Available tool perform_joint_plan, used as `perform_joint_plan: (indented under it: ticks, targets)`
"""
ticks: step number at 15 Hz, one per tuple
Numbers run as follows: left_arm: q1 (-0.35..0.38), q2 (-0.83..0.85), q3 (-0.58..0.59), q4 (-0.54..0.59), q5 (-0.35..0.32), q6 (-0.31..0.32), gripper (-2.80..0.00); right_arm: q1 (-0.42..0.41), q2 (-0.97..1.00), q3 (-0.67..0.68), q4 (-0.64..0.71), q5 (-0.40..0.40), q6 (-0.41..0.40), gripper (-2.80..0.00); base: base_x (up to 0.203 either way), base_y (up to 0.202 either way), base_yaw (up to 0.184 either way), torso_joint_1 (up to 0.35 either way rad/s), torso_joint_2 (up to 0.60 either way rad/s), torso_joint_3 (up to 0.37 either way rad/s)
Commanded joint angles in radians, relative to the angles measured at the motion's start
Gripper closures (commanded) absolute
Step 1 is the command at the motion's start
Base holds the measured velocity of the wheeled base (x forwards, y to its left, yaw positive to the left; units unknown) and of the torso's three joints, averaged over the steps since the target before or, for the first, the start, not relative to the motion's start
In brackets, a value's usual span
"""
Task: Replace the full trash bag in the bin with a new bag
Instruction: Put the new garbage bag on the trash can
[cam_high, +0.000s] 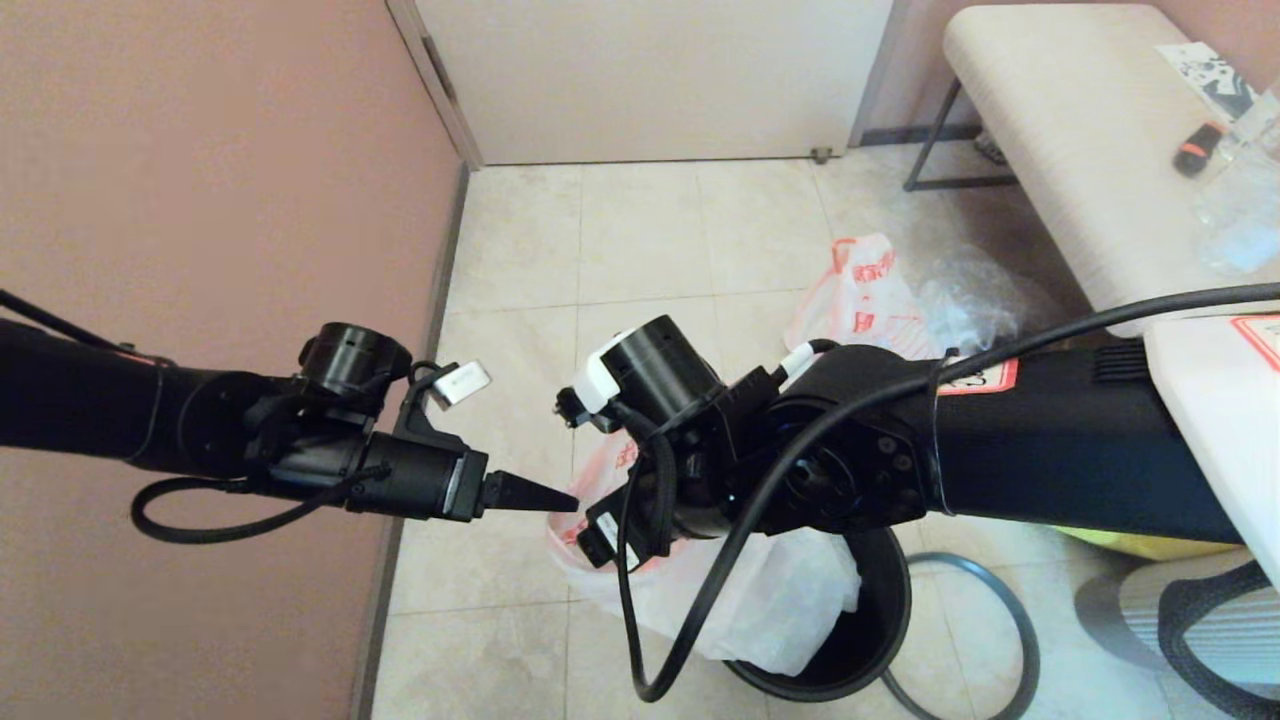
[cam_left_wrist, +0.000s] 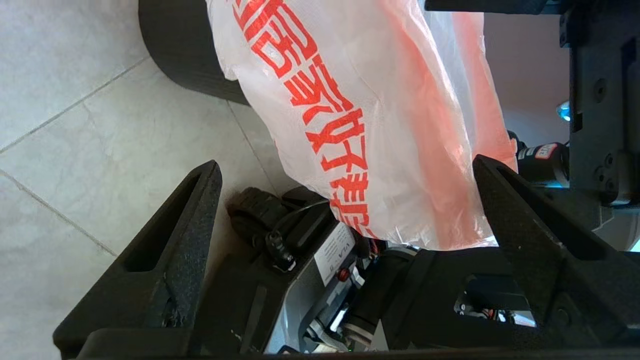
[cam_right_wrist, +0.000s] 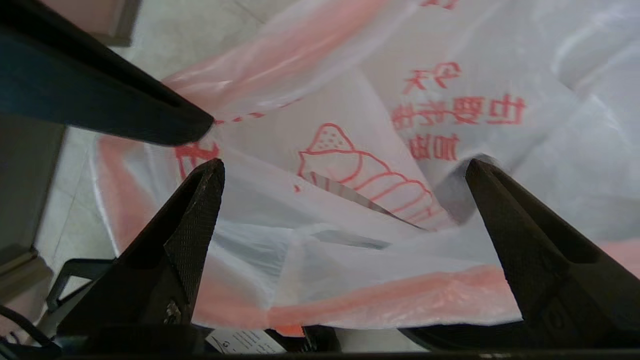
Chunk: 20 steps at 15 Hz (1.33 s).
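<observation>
The new bag (cam_high: 770, 600) is thin, white and pink-banded. It drapes over the left rim of the black bin (cam_high: 880, 630), and its mouth rises toward both grippers. My left gripper (cam_high: 545, 495) comes in from the left and is open, with the printed bag wall (cam_left_wrist: 360, 115) between its fingers. My right gripper (cam_right_wrist: 345, 162) points down at the bag and is open, the pink band (cam_right_wrist: 400, 295) lying between its fingers. In the head view its fingers are hidden under the right wrist (cam_high: 680, 440). The grey ring (cam_high: 1022, 620) lies on the floor beside the bin. The full trash bag (cam_high: 860, 290) sits on the floor behind.
A clear bag (cam_high: 970, 300) lies next to the full bag. A padded bench (cam_high: 1060, 130) stands at the back right, the pink wall (cam_high: 200, 200) on the left. A yellow tote (cam_high: 1150, 545) and a grey ribbed object (cam_high: 1180, 620) are at the right.
</observation>
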Motion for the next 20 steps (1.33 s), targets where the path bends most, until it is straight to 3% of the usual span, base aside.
perform_joint_plan:
  ticks: [1,8,12,16,19,20]
  targets:
    - [-0.009,0.008,-0.007,0.002,0.001,0.002,-2.8,0.001,-0.022,0.025,0.014,-0.01,0.008,-2.8,0.0,0.0,0.0,0.0,0.0,0.0]
    - [-0.013,0.021,0.04,0.003,0.173,0.01,-2.8,-0.054,-0.138,0.096,0.013,-0.013,0.05,-2.8,0.0,0.0,0.0,0.0,0.0,0.0]
    - [-0.061,-0.027,0.046,0.012,0.215,-0.011,-2.8,-0.112,-0.222,0.245,-0.004,-0.063,0.095,-2.8,0.0,0.0,0.0,0.0,0.0,0.0]
    - [-0.177,0.059,-0.015,0.004,0.399,-0.164,-2.8,-0.218,-0.255,0.302,-0.007,-0.145,0.254,-2.8,0.0,0.0,0.0,0.0,0.0,0.0]
    - [-0.204,0.083,-0.055,0.005,0.511,-0.244,-2.8,-0.273,-0.275,0.303,-0.003,-0.148,0.319,-2.8,0.0,0.0,0.0,0.0,0.0,0.0]
    - [-0.204,0.082,-0.054,0.004,0.521,-0.249,-2.8,-0.274,-0.275,0.303,0.003,-0.148,0.331,-2.8,0.0,0.0,0.0,0.0,0.0,0.0]
